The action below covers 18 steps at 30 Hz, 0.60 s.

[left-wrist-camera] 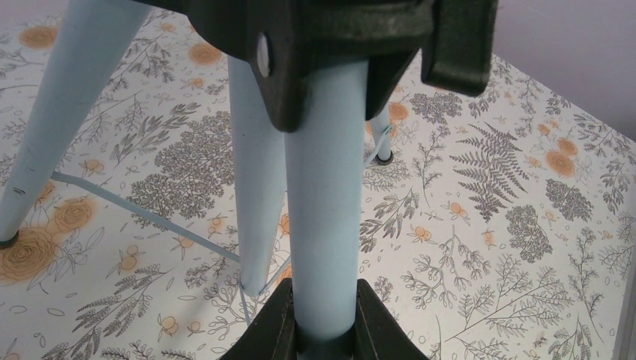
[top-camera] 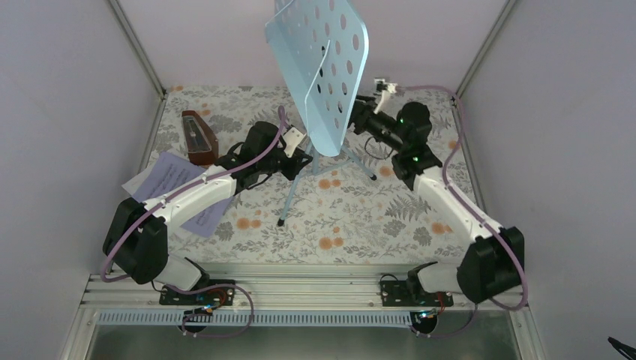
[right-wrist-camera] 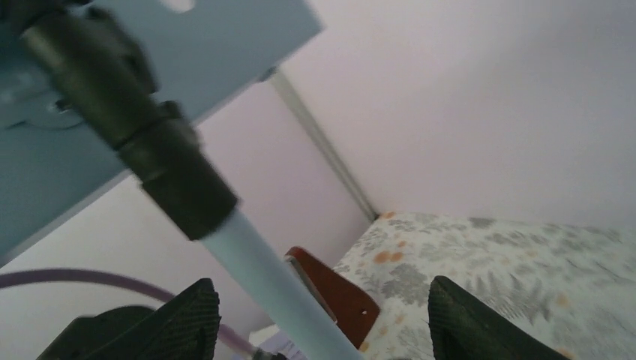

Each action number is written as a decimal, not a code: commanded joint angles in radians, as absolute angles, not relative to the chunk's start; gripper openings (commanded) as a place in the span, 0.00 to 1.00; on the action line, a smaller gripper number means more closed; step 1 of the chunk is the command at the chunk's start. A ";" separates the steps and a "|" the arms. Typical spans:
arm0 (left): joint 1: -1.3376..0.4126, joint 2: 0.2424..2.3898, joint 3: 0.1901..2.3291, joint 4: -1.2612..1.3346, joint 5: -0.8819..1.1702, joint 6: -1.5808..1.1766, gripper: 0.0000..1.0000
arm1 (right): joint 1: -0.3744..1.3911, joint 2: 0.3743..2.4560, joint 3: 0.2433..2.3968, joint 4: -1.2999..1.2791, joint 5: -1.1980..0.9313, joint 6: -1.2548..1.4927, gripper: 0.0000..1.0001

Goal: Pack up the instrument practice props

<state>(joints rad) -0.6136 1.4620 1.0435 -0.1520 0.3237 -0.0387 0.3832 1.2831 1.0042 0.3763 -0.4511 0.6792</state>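
The pale-blue perforated music stand [top-camera: 319, 60] stands tilted at the middle back on its tripod legs [top-camera: 289, 202]. My left gripper [top-camera: 300, 155] is shut on the stand's lower pole [left-wrist-camera: 326, 225], just below the black leg collar; the wrist view shows its gripper [left-wrist-camera: 324, 330] with both jaws pressed on the tube. My right gripper [top-camera: 361, 112] is open behind the tray; its wrist view shows its gripper [right-wrist-camera: 322, 322] with the upper pole [right-wrist-camera: 262, 270] between the spread fingers, nearer the left one. The reddish-brown metronome [top-camera: 199, 137] stands at the back left. Sheet-music pages [top-camera: 169, 176] lie under my left arm.
A flowered cloth [top-camera: 360, 217] covers the table. Lilac walls close in the left, back and right sides. A second page [top-camera: 210, 215] peeks out from under the lilac one at its back left. The metronome also shows behind the pole in the right wrist view [right-wrist-camera: 337, 296].
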 commanded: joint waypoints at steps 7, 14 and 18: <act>-0.615 1.451 1.055 -0.180 0.300 -0.026 0.02 | 0.376 1.517 1.301 0.225 -0.967 0.254 0.56; -0.615 1.450 1.057 -0.179 0.300 -0.026 0.02 | 0.376 1.551 1.362 0.229 -0.978 0.228 0.42; -0.615 1.453 1.057 -0.179 0.299 -0.026 0.02 | 0.377 1.570 1.394 0.230 -0.989 0.222 0.36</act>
<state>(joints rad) -0.6136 1.4616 1.0435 -0.1524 0.3222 -0.0387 0.3782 1.5589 1.3422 0.2222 -0.9375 0.2607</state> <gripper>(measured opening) 0.149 0.386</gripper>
